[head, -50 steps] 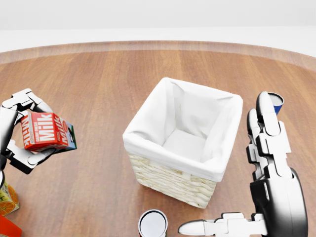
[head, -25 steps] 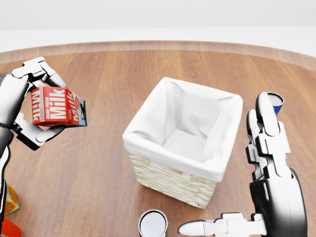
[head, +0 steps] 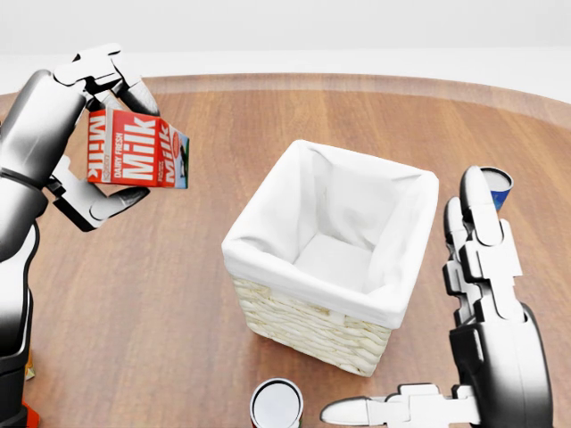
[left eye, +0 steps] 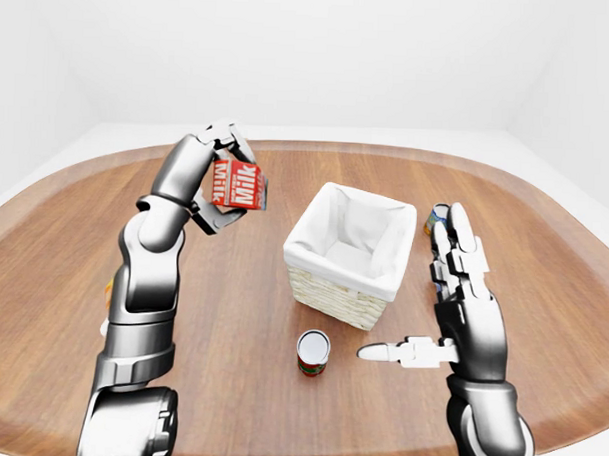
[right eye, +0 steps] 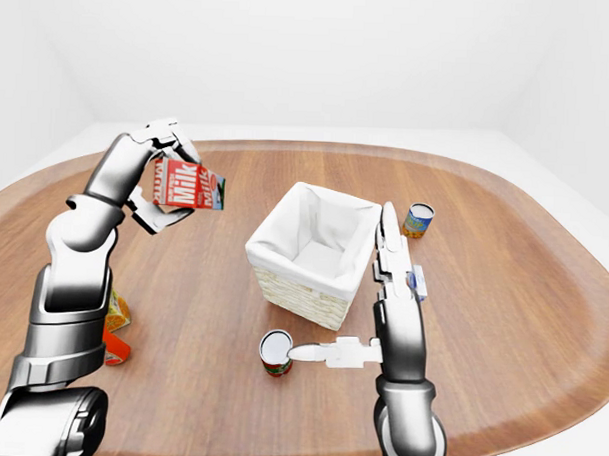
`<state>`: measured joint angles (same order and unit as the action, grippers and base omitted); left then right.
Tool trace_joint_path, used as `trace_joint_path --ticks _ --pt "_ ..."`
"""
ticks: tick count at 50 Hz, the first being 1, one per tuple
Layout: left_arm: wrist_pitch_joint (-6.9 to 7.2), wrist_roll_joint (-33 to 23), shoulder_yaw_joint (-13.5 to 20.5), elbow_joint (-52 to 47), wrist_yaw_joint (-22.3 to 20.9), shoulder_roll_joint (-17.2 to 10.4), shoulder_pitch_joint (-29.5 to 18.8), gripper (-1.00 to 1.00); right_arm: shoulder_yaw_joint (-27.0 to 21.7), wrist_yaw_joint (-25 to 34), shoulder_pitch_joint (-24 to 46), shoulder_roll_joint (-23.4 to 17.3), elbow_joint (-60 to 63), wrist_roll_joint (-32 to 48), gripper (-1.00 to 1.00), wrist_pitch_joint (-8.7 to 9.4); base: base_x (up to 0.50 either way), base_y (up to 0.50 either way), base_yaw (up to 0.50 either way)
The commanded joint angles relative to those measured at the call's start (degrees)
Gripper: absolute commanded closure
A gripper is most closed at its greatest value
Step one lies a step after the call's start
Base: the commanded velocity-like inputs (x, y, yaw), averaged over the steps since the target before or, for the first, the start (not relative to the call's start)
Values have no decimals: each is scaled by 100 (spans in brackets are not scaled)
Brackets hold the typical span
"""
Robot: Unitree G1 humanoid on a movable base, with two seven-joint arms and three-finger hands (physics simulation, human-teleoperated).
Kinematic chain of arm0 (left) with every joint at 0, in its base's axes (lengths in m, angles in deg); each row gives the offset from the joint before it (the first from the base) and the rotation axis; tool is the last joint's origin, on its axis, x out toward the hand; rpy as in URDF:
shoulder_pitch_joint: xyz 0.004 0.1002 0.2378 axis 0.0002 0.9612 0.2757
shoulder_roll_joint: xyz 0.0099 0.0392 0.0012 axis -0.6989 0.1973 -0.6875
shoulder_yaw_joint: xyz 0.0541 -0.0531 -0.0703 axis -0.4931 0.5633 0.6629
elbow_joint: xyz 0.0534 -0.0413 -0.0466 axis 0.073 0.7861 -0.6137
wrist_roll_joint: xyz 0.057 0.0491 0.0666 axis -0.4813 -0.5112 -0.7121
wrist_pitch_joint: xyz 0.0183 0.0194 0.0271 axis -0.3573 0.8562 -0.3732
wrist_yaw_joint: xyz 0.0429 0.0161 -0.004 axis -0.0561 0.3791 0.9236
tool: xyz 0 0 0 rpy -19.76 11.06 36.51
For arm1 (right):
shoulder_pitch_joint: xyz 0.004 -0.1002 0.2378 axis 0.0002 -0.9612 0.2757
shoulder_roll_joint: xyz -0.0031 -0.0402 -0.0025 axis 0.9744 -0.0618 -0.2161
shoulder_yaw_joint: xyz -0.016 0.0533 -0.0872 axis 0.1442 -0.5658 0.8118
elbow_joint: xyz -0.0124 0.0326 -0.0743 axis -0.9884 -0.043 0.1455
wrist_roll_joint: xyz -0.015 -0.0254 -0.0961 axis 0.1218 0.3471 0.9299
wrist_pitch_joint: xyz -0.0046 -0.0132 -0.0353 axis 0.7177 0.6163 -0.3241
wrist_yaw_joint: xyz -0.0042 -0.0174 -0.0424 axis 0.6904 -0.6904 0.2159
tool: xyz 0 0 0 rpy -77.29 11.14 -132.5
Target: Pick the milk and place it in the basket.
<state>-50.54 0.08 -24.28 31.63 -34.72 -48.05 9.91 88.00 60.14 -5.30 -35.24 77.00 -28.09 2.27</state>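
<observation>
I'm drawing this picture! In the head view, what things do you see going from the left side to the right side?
Left hand holding the milk carton → can along the bottom edge → white-lined basket → right hand, open.

Milk (head: 132, 150) hanging left of the basket (head: 312, 330), can (head: 277, 404) sitting below it, another can (right eye: 418, 220) seemingly standing right
</observation>
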Motion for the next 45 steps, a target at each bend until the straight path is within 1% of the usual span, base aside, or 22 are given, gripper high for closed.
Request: trace_joint_path --ticks 1,14,20,23,26,33,40,44,45 --pt "0 28 -99 -350 -22 112 -432 100 20 -12 12 -4 -38 21 -100 -7 0 0 0" --pt "0 -166 -230 -726 -356 227 -859 100 -1 -6 41 -1 -100 4 -100 -16 0 0 0" --pt "0 -227 -313 -606 -338 334 -976 100 4 -1 37 -2 -86 7 -100 -3 0 0 0" --pt "0 -271 -364 -519 -298 413 -973 100 -16 4 47 -1 -85 -5 -100 -1 0 0 0" --pt "0 -296 -417 -405 -278 504 -1000 100 -12 -5 47 2 -124 13 -100 -37 0 0 0" --pt "0 -311 -534 -211 -214 707 -1104 100 -17 9 40 4 -91 -6 -100 -11 0 0 0" --pt "0 -334 -669 -69 -199 945 -1284 100 -28 7 40 5 -116 -5 -100 -41 0 0 0" --pt "0 -383 -808 -42 -189 1153 -1354 100 -62 24 42 12 -53 -27 -100 12 0 0 0" --pt "0 -389 -807 -40 -191 1160 -1355 100 -62 24 41 13 -53 -26 -100 12 0 0 0"
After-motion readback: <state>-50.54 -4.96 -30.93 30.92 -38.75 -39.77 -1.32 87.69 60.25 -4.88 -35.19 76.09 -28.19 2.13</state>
